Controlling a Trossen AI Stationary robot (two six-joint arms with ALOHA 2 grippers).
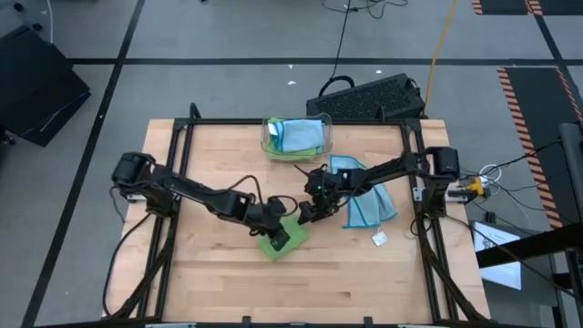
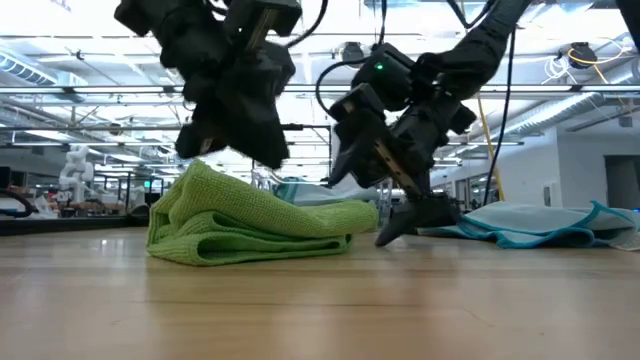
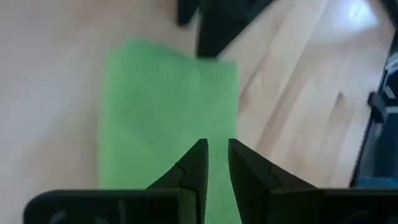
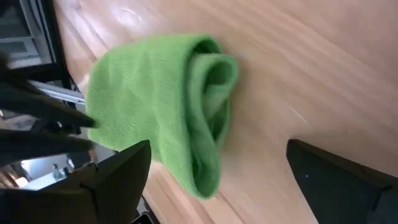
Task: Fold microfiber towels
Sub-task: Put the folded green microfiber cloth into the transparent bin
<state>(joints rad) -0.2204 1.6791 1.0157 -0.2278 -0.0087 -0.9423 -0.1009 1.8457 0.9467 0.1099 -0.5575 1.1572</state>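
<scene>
A lime green microfiber towel (image 1: pixel 282 240) lies folded into a thick bundle on the table's middle, its looped fold end (image 4: pixel 214 118) facing my right gripper. My left gripper (image 3: pixel 219 148) hovers close over the towel's top, pointing steeply down, fingers a narrow gap apart with green showing through. My right gripper (image 4: pixel 219 149) stands wide open at the bundle's right end, low by the table (image 2: pixel 400 225), one finger on each side of that end. Light blue towels (image 1: pixel 369 199) lie spread at the right. My left gripper comes at the green towel from above, over its top layer (image 2: pixel 205 175). Nothing shows pinched between the fingers, and I cannot tell whether their tips touch the cloth.
A clear plastic bin (image 1: pixel 296 137) with blue and green cloths stands at the far middle. A small white tag (image 1: pixel 379 239) lies near the blue towels. A black keyboard-like object (image 1: pixel 369 98) sits beyond the far edge. Bare wood spreads along the near side.
</scene>
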